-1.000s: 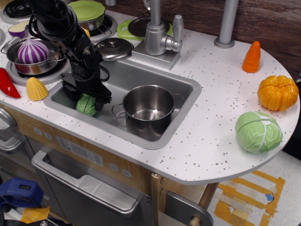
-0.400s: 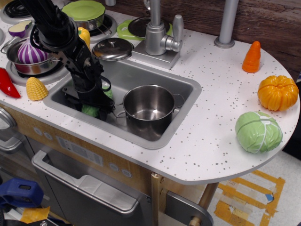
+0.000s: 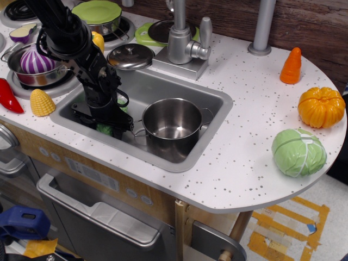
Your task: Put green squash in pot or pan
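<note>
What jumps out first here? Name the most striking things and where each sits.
The black robot arm reaches down into the left end of the sink, its gripper low over the green squash, which is mostly hidden. Right beside it, an empty steel pot stands in the sink. On the counter's right end, an orange pumpkin and a pale green cabbage catch the eye.

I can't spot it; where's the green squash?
In the sink, left end, the squash peeks out beneath the gripper, just left of the pot.
</note>
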Robot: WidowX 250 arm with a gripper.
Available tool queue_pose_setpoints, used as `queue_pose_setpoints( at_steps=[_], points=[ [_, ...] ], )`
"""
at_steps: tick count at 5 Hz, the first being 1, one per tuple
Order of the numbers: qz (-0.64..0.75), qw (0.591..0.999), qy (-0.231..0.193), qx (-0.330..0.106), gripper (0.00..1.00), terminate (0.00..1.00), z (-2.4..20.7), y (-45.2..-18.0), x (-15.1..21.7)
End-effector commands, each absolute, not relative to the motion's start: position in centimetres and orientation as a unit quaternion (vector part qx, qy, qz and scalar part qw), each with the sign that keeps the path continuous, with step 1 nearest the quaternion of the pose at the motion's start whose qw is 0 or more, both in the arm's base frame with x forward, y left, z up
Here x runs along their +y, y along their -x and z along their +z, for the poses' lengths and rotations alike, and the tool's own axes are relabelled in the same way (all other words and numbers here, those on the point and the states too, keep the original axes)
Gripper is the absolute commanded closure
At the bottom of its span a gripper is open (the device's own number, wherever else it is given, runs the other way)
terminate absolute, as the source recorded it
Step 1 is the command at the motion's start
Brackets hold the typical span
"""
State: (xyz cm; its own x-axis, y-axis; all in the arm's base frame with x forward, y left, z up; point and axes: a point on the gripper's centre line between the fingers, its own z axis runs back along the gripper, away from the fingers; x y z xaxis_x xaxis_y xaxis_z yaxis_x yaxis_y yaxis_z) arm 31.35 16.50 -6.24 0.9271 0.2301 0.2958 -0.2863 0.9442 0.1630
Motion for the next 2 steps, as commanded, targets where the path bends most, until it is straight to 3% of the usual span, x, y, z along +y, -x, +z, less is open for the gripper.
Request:
queue_pose_setpoints(
  at_steps=[1,2],
  points=[
    [0.105,0.973,-0.161,-0.131,1.0,0.0,-2.6,-32.2,17.0],
    [0.096,0.969,-0.198,-0.108,1.0,0.0,1.3,-31.4,17.0]
  ],
)
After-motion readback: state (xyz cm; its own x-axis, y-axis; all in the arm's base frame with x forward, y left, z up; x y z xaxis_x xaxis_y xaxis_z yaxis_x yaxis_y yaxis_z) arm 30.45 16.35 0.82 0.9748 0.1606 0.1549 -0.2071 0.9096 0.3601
